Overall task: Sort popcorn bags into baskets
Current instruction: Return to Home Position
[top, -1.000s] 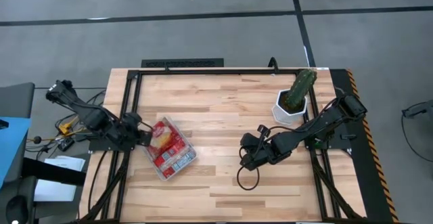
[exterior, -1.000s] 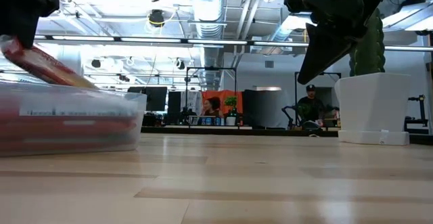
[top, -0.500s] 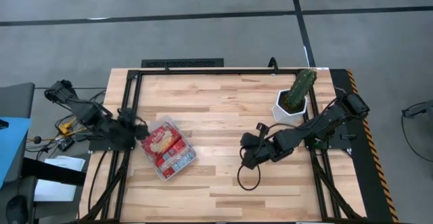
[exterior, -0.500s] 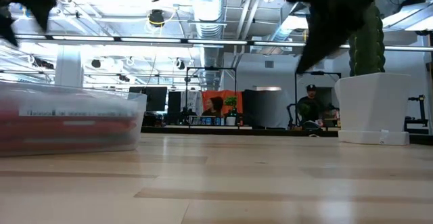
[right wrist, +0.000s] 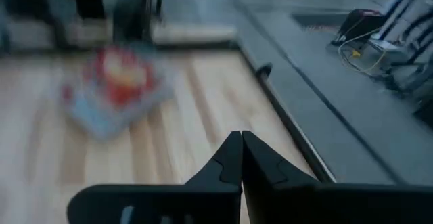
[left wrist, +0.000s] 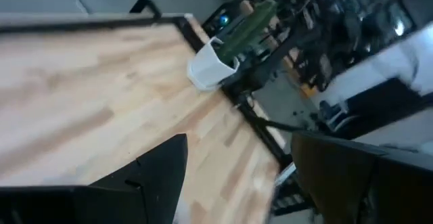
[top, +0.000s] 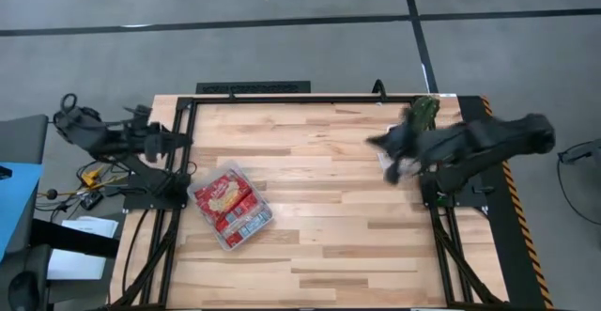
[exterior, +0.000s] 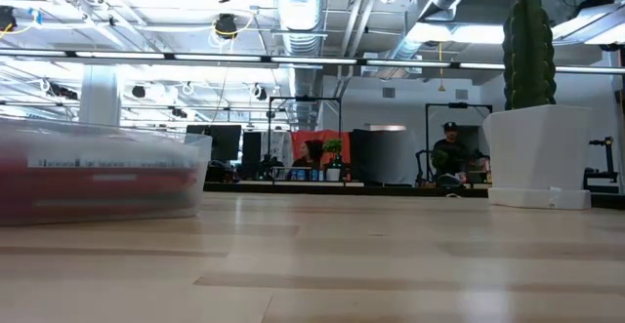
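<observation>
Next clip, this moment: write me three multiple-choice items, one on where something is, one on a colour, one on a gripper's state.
1. Where on the table is the clear tub?
A) left half
B) right edge
C) far middle
2. What colour are the bags in it, mainly?
A) blue
B) red
C) green
3. How is the right gripper?
A) shut, empty
B) shut on a bag
C) wide open

Answers:
1 A: the high view shows the tub left of the middle.
2 B: red packets fill the tub.
3 A: the right wrist view shows it closed with nothing between.

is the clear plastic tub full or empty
Full: red popcorn packets cover the clear rectangular tub's whole floor, seen from above.
</observation>
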You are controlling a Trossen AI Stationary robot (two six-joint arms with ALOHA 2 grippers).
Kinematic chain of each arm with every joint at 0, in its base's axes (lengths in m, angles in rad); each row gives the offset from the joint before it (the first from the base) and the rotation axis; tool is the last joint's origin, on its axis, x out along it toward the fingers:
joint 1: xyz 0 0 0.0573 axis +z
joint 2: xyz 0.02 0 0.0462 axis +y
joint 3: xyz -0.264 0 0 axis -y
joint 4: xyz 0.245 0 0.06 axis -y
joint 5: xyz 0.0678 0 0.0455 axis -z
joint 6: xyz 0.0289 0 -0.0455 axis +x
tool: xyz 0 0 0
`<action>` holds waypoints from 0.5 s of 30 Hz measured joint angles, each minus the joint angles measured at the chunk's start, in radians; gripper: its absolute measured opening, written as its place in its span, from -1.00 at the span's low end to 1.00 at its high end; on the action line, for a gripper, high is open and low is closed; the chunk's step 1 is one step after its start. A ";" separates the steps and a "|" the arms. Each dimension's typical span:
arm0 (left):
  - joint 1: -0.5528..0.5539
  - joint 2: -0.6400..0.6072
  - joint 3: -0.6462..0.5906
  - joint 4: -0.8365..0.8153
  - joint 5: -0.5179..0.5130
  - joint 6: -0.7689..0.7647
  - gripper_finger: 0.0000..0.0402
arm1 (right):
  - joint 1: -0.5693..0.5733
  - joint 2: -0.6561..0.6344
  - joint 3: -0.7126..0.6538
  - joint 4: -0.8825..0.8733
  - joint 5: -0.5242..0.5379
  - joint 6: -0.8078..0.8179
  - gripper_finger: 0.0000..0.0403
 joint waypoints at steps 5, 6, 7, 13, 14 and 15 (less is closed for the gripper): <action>0.000 -0.015 0.029 0.055 0.011 0.330 0.24 | -0.039 -0.227 -0.008 -0.057 -0.007 0.127 -0.87; -0.001 -0.029 0.023 0.078 0.025 0.376 0.24 | -0.050 -0.271 -0.026 -0.059 -0.011 0.155 -0.87; -0.002 -0.044 0.010 0.110 0.043 0.419 0.24 | -0.062 -0.318 -0.053 -0.055 -0.020 0.180 -0.87; -0.001 -0.224 -0.195 0.373 0.204 0.601 0.24 | -0.063 -0.621 -0.324 0.136 -0.078 0.295 -0.91; -0.001 -0.263 -0.245 0.423 0.223 0.616 0.24 | -0.060 -0.661 -0.386 0.195 -0.082 0.295 -0.91; -0.002 -0.304 -0.301 0.471 0.241 0.622 0.24 | -0.055 -0.694 -0.449 0.246 -0.085 0.296 -0.91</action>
